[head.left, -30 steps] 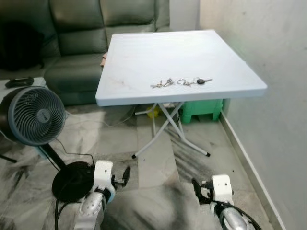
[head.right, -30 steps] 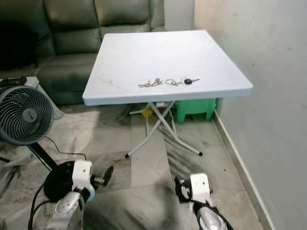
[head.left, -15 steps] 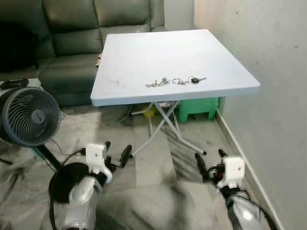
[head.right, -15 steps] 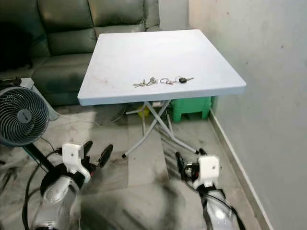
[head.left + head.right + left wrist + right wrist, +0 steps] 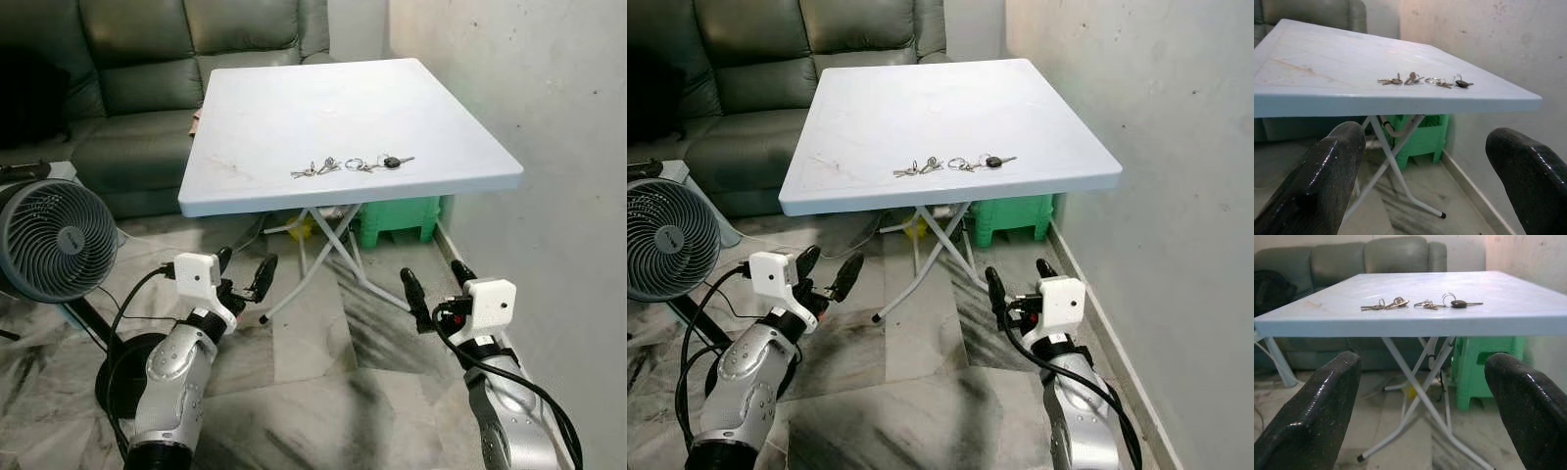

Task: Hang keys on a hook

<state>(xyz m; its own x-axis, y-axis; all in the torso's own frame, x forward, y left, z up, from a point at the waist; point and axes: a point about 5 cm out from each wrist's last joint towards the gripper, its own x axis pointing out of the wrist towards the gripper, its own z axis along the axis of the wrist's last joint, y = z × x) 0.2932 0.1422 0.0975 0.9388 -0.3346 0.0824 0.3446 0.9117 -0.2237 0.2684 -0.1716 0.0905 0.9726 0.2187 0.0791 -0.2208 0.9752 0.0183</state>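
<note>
- Presently, keys (image 5: 351, 165): a loose strung-out bunch, one with a black head at its right end, lying flat near the front edge of the table (image 5: 294, 108), upper centre of the frame. Untouched.
- Table: pale blue folding top on white crossed legs, upper centre; a wall runs down the right side.
- Hook: none to be made out in these frames.
- Left gripper (image 5: 242, 277): lower left, raised before the table and above its top, fingers spread wide, holding nothing.
- Right gripper (image 5: 434, 288): lower right, likewise raised, fingers wide apart, holding nothing.
- Change: a second ago both grippers sat low at the bottom edge; they have since come up and forward, and the table sits much the same in the frame, so the robot itself has not closed in.
- Meaning: judged as the approach stage; pickup not begun, hanging still wholly ahead.
- Surroundings: fan (image 5: 49, 242) at left, dark sofa (image 5: 147, 69) upper left, green stool (image 5: 397, 217) under the table.
</note>
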